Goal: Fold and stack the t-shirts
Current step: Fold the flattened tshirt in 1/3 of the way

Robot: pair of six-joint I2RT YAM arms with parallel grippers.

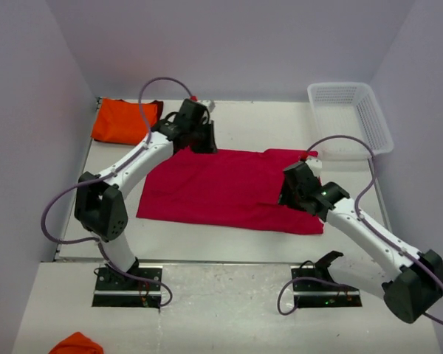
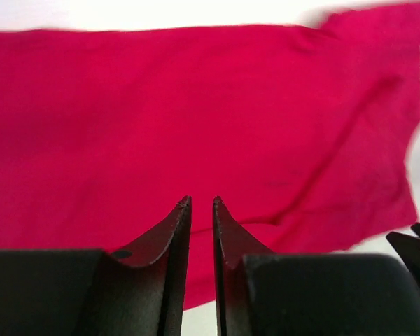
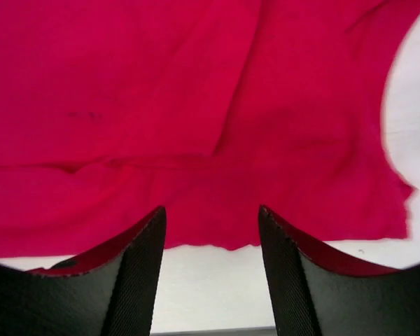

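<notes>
Evidently the job was only part done. The crimson-pink t-shirt (image 1: 229,188) lay spread in a rough rectangle across the middle of the surface (image 1: 258,122), one layer lapped over another at its right end, and it probably needed more folds. The orange t-shirt (image 1: 122,120) sat bunched compactly at the far left corner, well apart, on top of a dark one, so a stack was already begun.

The left gripper (image 2: 199,201) hovered at the crimson shirt's far edge, its fingers (image 2: 173,234) nearly together with only a slit between, holding nothing. The right gripper (image 3: 211,210) hung over the shirt's near right edge, about half open and empty.

By count there were at least three t-shirts on the surface, two grippers, and one white basket (image 1: 374,118) at the far right. A further orange scrap (image 1: 77,344) showed off the surface at near left; what it was I could not tell.
</notes>
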